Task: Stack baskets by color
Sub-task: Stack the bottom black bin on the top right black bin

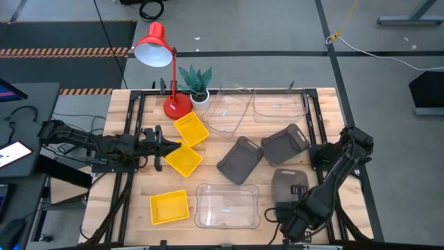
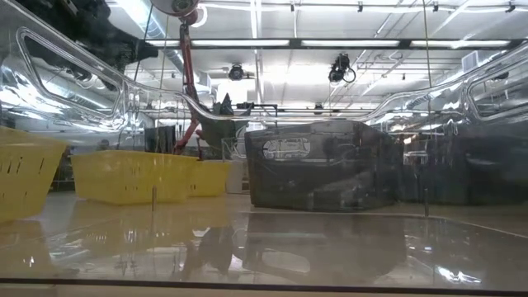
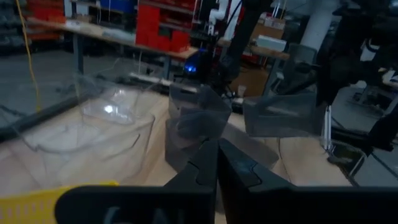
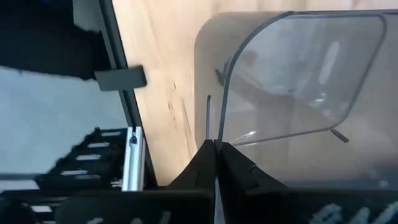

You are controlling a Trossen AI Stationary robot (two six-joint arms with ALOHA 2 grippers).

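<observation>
The right gripper (image 4: 215,144), at the table's five o'clock, has its fingers pressed together, pinching the thin rim of a dark grey rectangular plastic basket (image 1: 289,185). The left gripper (image 1: 165,147), at nine o'clock, is closed on nothing above a bright yellow rectangular plastic basket (image 1: 184,160).

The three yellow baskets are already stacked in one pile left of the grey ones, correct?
Not stacked. The high view shows the three yellow baskets lying separately on the table; they are left of the grey ones.
</observation>
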